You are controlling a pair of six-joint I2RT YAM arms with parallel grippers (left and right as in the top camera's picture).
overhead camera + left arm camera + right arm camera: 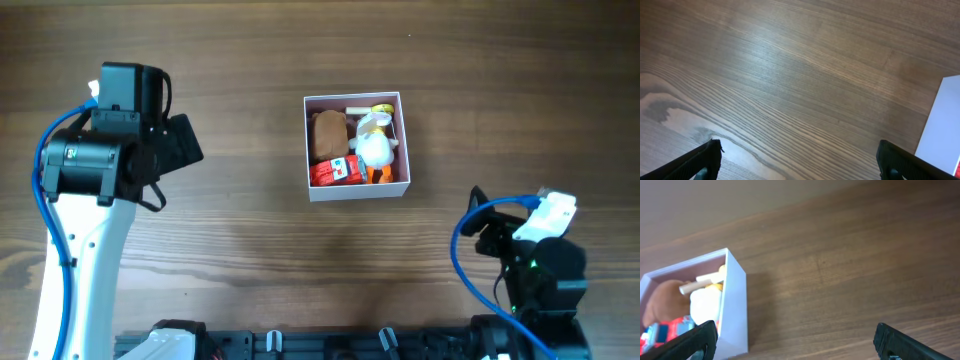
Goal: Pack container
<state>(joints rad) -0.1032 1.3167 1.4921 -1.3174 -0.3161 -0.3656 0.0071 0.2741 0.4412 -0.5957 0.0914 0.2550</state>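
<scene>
The container (404, 140) is a square white box in the middle of the table, holding a brown toy (327, 135), a white toy (374, 148), a red carton (335, 172) and a yellow piece (382, 110). It also shows in the right wrist view (735, 300), and its corner shows in the left wrist view (942, 125). My left gripper (797, 162) is open and empty over bare wood, left of the container. My right gripper (795, 342) is open and empty, low at the right, apart from the container.
The left arm (100, 160) stands at the left of the table and the right arm (530, 265) at the lower right. A black rail (320, 345) runs along the front edge. Bare wood lies around the container.
</scene>
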